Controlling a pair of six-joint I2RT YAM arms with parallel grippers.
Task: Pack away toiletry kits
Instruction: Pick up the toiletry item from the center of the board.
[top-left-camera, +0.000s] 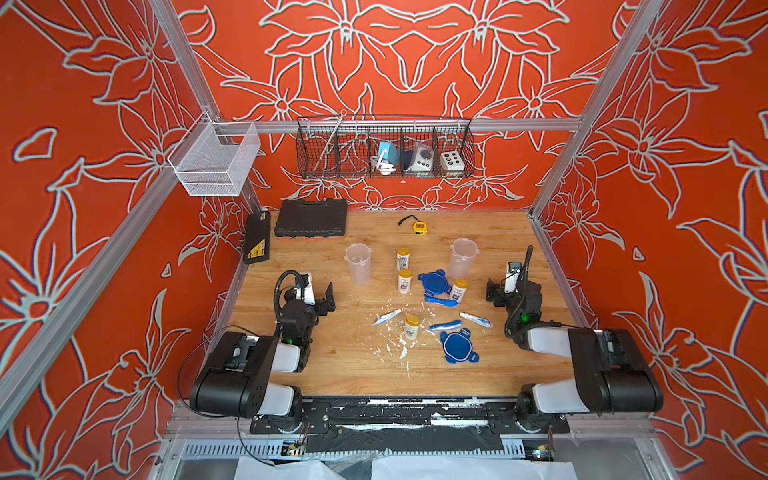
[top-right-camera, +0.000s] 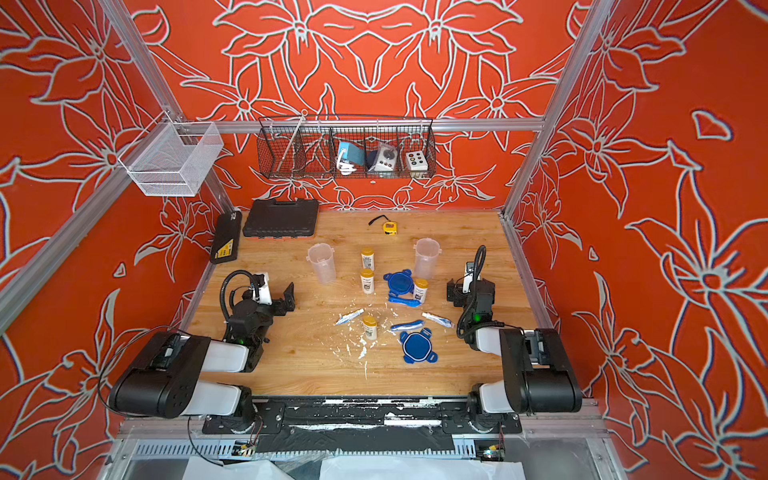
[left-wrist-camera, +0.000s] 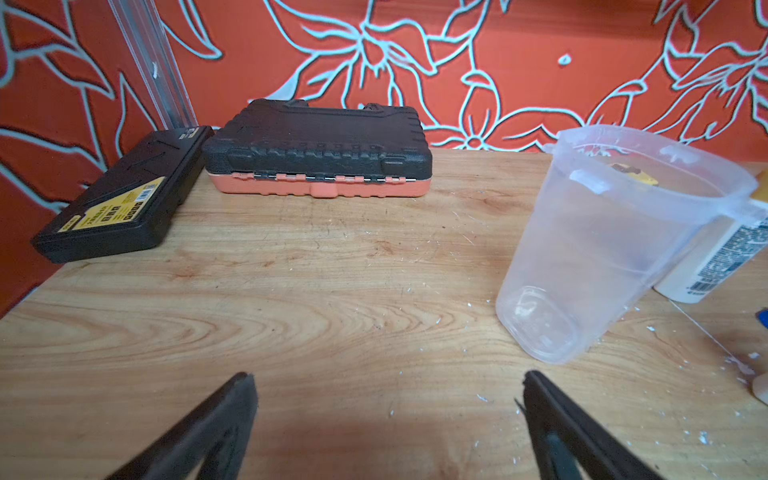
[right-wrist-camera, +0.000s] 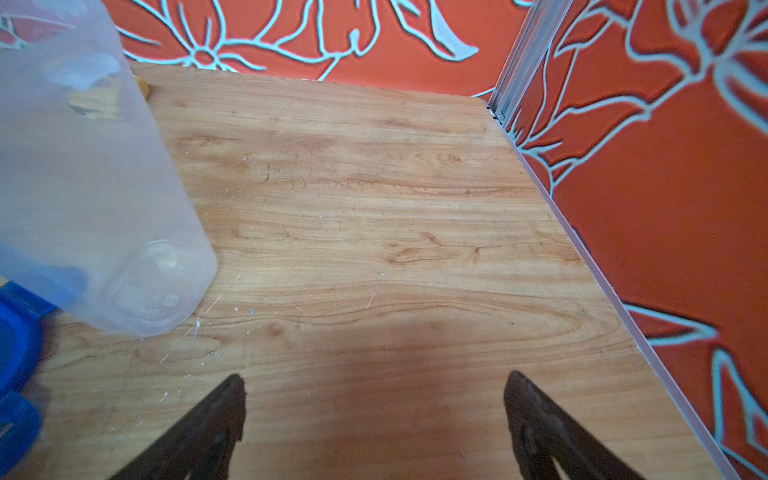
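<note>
On the wooden counter (top-left-camera: 332, 374) we find both kits spread out in pieces. Toward the far side two clear tubs stand upright with open tops, the left tub (top-left-camera: 358, 262) and the right tub (top-left-camera: 462, 257), well apart. Between them stand the far bottle (top-left-camera: 402, 257) and, just nearer, the middle bottle (top-left-camera: 404, 281), both yellow-capped. Near the right tub's base the far lid (top-left-camera: 434, 284) lies flat, with the right bottle (top-left-camera: 459, 290) just beside it on the right and the far toothbrush (top-left-camera: 440, 302) along its near edge. Nearer still, the near bottle (top-left-camera: 412, 327) stands among white flecks, with the left tube (top-left-camera: 387, 317) lying to its left, the near toothbrush (top-left-camera: 445, 325) to its right and the right tube (top-left-camera: 476, 320) farther right. The near lid (top-left-camera: 457, 347) lies flat just on the near side of that toothbrush. We see the left claw (left-wrist-camera: 386, 386) spread wide and holding nothing, over bare counter to the near left of the left tub. The right claw (right-wrist-camera: 374, 386) likewise stands wide apart and empty, to the near right of the right tub.
</note>
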